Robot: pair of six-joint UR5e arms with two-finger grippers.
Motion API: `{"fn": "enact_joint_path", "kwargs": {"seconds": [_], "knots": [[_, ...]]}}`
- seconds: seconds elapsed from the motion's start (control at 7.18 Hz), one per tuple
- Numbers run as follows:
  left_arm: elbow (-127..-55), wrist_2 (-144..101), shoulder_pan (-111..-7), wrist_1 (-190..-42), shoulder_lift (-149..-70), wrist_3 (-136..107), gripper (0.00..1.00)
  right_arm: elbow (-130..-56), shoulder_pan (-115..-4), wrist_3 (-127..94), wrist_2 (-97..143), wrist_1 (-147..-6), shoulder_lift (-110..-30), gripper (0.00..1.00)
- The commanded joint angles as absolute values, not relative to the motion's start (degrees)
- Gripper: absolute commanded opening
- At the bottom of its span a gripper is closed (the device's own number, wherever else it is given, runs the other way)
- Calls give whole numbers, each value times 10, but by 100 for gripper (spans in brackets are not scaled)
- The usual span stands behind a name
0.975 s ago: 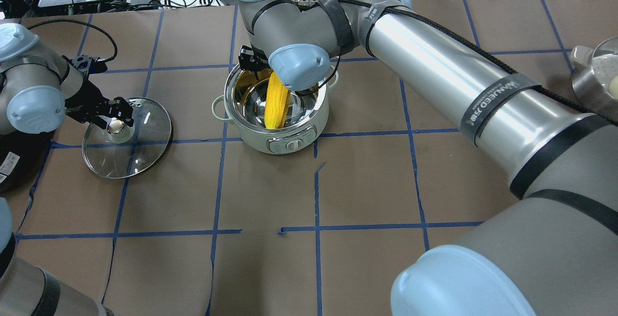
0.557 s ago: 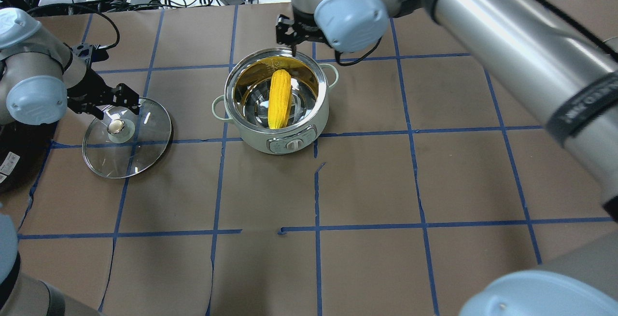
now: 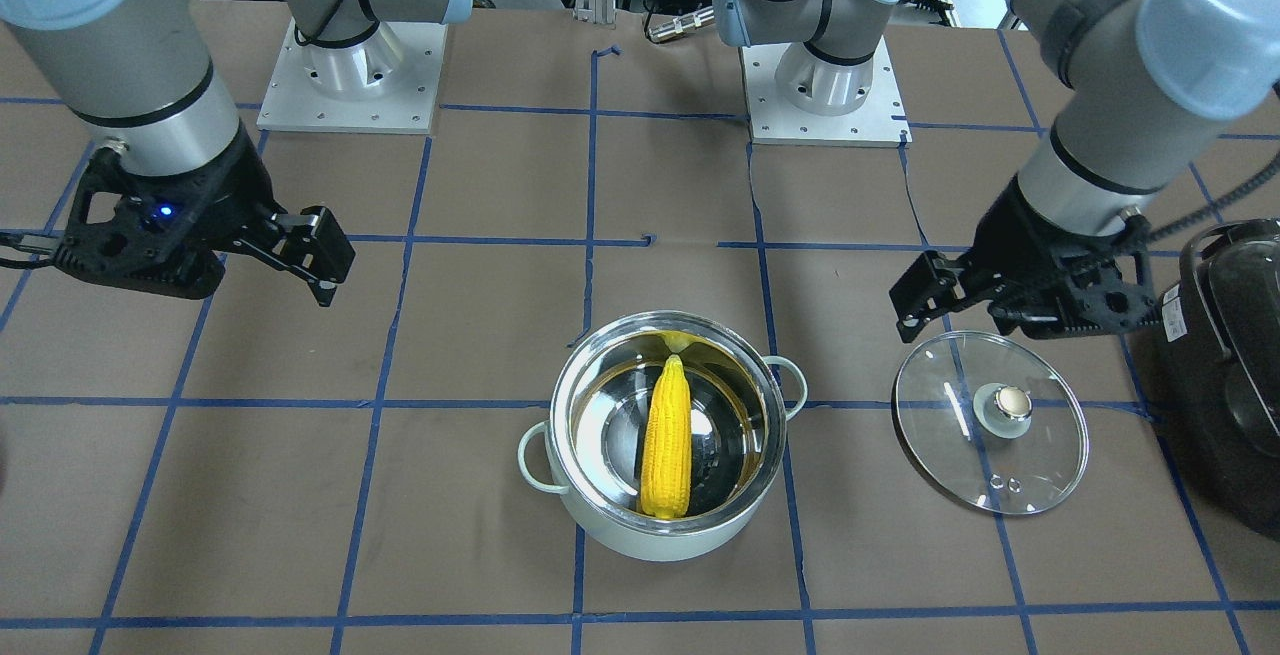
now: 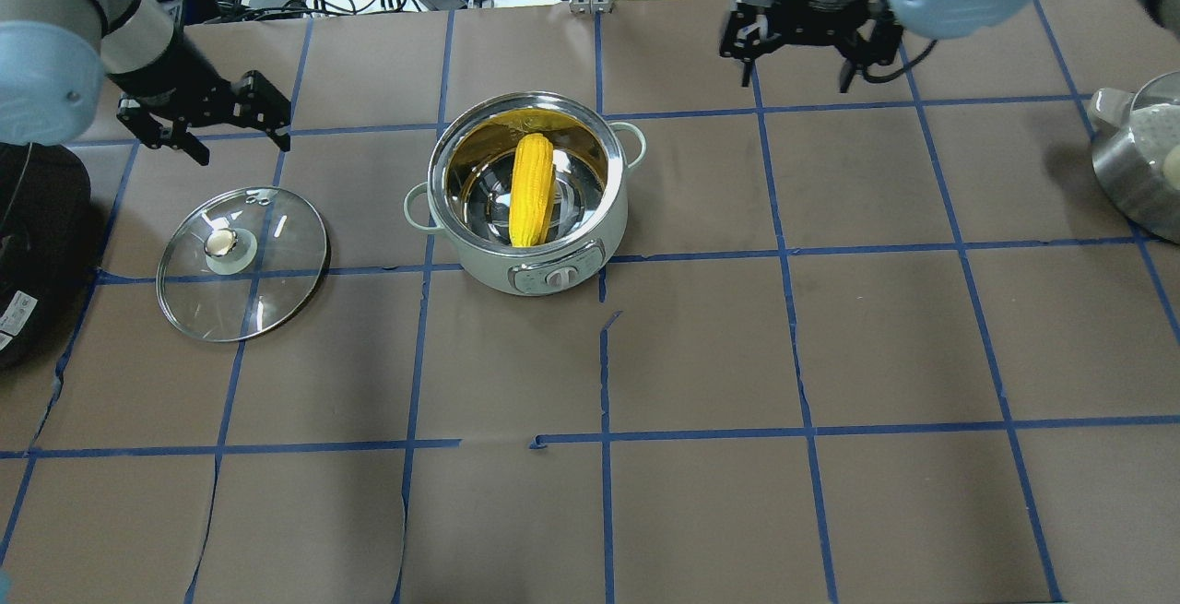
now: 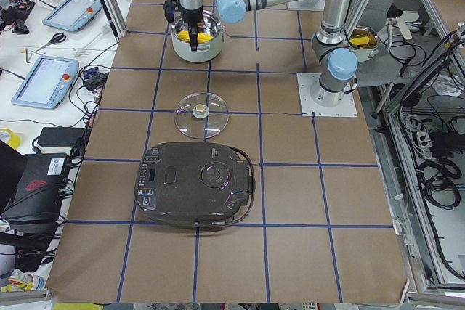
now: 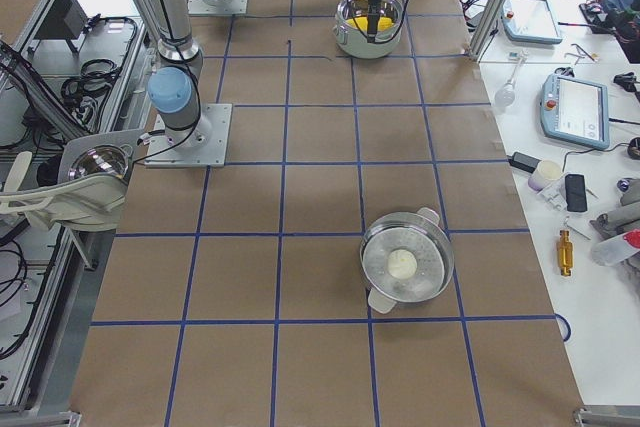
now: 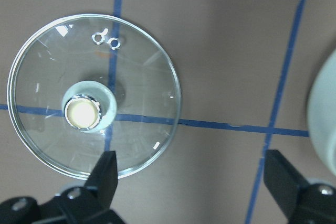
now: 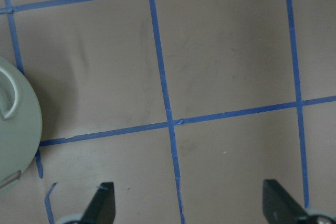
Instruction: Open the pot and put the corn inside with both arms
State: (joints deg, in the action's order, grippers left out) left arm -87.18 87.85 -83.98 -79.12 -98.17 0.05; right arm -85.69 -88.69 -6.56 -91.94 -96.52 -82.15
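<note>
The pale mint-green pot [image 4: 479, 263] stands open at the table's middle back, with the yellow corn [image 4: 532, 189] lying inside on its steel bottom. The front view shows the same pot [image 3: 650, 535] and corn [image 3: 667, 455]. The glass lid [image 4: 267, 281] lies flat on the table to the pot's left, knob up. My left gripper [image 4: 241, 145] is open and empty, hovering behind the lid; its wrist view shows the lid [image 7: 142, 77] beyond the gripper [image 7: 194, 177]. My right gripper [image 4: 795, 80] is open and empty, behind and to the right of the pot, over bare table [image 8: 226, 66].
A large black appliance [image 4: 37, 244] sits at the table's left edge beside the lid. A steel pot [image 4: 1138, 152] with a white lump inside stands at the right edge. Cables and devices lie beyond the table's back edge.
My right arm has pulled away from over the pot to the back right, leaving the corn inside. My left gripper has let go of the lid knob and moved back.
</note>
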Motion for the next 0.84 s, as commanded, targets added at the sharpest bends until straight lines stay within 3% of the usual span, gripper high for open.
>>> {"fn": "enact_joint_path", "kwargs": {"seconds": [0.0,0.7], "knots": [[-864,880,-908,-836,-940,-29,100,-872,-873,-50,-924,-946,-865,100],[-885,890,-912,-863,-893,-20,100,-870,-875,-48,-919,-878,-877,100]]}}
